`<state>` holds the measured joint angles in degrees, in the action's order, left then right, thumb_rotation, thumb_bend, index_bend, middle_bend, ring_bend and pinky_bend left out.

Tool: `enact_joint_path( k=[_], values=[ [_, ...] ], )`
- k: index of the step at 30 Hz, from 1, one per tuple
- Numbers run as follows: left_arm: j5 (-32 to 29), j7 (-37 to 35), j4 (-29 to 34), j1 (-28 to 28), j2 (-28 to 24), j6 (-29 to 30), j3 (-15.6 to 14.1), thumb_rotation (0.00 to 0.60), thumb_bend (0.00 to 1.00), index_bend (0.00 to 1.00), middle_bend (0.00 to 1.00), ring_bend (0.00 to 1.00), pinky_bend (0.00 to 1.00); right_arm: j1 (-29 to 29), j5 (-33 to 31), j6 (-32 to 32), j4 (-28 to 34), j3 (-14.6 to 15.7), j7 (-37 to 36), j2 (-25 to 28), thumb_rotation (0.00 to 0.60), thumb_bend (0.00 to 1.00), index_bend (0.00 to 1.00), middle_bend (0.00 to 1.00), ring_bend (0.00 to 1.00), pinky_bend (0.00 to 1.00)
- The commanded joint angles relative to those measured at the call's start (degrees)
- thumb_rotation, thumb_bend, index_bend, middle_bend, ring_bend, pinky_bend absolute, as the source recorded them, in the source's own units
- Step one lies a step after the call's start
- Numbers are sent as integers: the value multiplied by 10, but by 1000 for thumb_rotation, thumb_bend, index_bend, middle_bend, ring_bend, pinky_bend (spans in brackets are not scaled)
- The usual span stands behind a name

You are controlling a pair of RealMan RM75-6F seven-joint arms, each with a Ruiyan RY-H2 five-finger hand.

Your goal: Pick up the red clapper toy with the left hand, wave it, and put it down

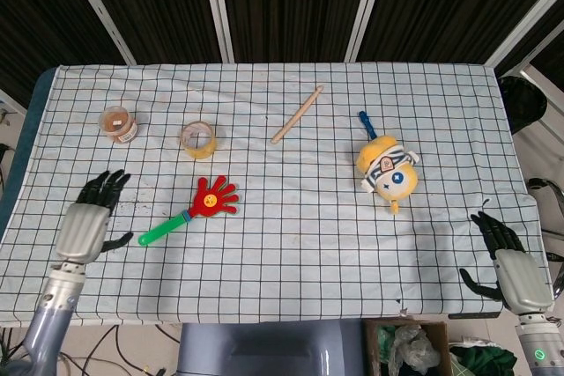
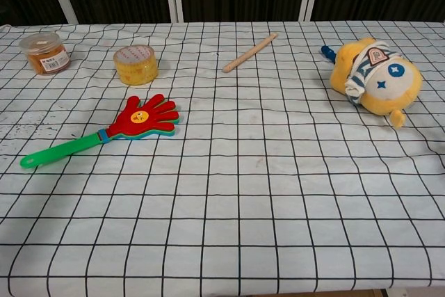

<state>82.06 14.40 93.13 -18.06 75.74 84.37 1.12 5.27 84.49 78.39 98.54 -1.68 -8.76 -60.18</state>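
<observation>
The red clapper toy [image 1: 211,199] lies flat on the checked cloth, its red hand-shaped head up and right, its green handle [image 1: 162,231] pointing down and left. The chest view shows the clapper toy [image 2: 143,117] at the left with its green handle [image 2: 61,149] free. My left hand [image 1: 86,222] hovers near the table's left front edge, fingers spread, holding nothing, a short way left of the handle. My right hand [image 1: 510,266] hovers open at the table's right front corner. Neither hand shows in the chest view.
A roll of yellow tape [image 1: 198,139] and a small round tub [image 1: 116,123] stand behind the clapper. A wooden stick [image 1: 297,114] lies at the middle back. A yellow plush toy [image 1: 387,170] lies on the right.
</observation>
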Motion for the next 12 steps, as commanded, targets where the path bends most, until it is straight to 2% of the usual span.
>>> enact_joint_path(
  k=[1,6,9,12],
  values=[
    [27,-34,35,52,-48,54,-28,600,65,0,3,0,56,-1,9,9,-8,0,5,-5,600,155,0,0,0,56],
    [44,-68,35,96,-70,99,-46,600,64,0,0,0,21,-4,25,27,-23,0,16,-13,600,100,0,0,0,55],
    [48,-105,13,130,-82,128,-60,600,64,0,0,0,21,-6,29,35,-30,0,21,-17,600,98,0,0,0,55],
    [49,-133,-9,144,-87,134,-60,600,64,0,0,0,21,-7,32,40,-34,-1,21,-20,600,96,0,0,0,54]
  ],
)
